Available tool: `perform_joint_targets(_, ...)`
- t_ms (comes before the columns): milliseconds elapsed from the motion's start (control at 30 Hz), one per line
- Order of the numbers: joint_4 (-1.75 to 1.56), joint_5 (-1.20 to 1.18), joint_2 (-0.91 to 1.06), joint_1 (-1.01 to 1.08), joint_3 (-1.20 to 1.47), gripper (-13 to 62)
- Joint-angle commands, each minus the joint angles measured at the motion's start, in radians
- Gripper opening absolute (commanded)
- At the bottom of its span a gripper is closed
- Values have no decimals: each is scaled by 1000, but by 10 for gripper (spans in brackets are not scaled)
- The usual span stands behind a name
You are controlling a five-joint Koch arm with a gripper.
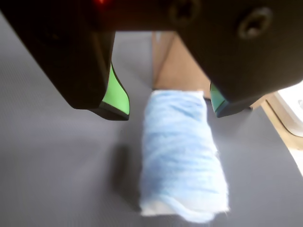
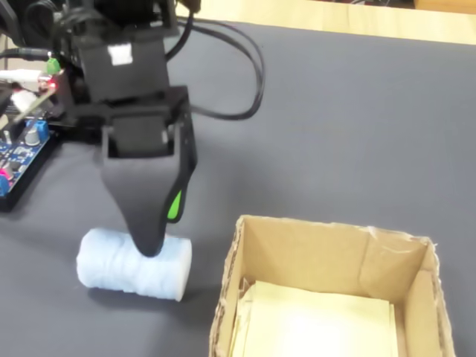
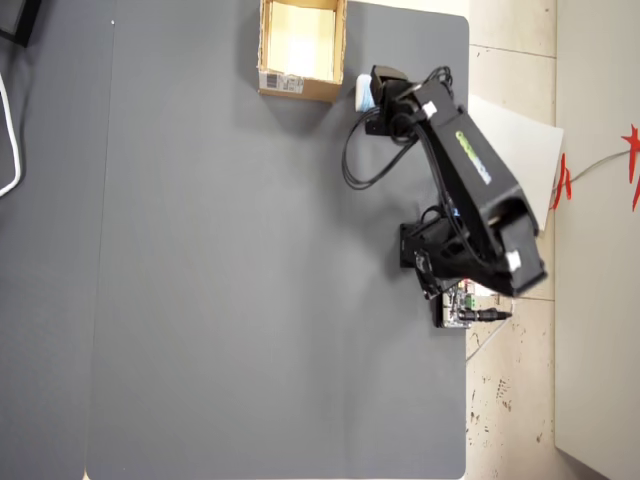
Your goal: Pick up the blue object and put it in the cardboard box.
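The blue object is a pale blue soft roll lying on its side on the dark grey mat, also seen in the fixed view and, partly hidden by the arm, in the overhead view. My gripper is open and straddles the roll's far end, one green-padded finger on each side with a gap on the left. In the fixed view the gripper comes down onto the roll's right half. The cardboard box stands open-topped just to the roll's right; its tan wall shows behind the roll.
A blue circuit board with wires sits at the left edge, beside the arm. Black cables loop behind the gripper. The arm's base stands at the mat's right edge. The box sits at the mat's top edge.
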State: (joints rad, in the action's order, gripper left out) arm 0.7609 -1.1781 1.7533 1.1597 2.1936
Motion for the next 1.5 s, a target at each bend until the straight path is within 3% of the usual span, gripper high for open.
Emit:
perform_joint_targets(0, -67, -67, -8, 29, -48, 330)
perform_joint_targets(433, -290, -261, -204, 133, -12, 326)
perform_joint_targets(733, -419, -310, -224, 155, 29, 189)
perform_joint_targets(1467, -752, -451, 189, 114, 301, 184)
